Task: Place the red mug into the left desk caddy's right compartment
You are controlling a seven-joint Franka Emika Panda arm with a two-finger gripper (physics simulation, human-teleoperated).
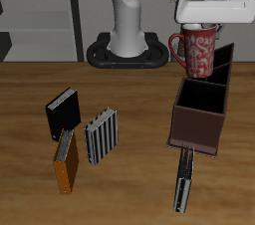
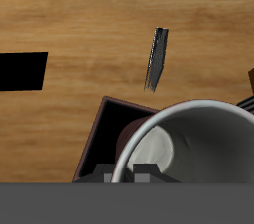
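The red mug (image 1: 197,54), speckled and white inside, hangs in the air from my gripper (image 1: 200,28), which is shut on its rim. It hovers upright just above the farther part of the left desk caddy (image 1: 195,127), the dark reddish-brown open box. An open dark section (image 1: 205,100) of the caddy lies below the mug, a little nearer the table's front edge. In the wrist view the mug's white inside (image 2: 198,159) fills much of the frame, with my gripper (image 2: 129,174) at its rim and the caddy's dark section (image 2: 117,129) beneath it. Which section is the right compartment I cannot tell.
A dark grey book (image 1: 183,179) lies in front of the caddy; it also shows in the wrist view (image 2: 157,57). A striped grey book (image 1: 101,135), an orange-brown book (image 1: 66,160) and a black book (image 1: 62,112) stand mid-table. The robot base (image 1: 127,50) is at the back.
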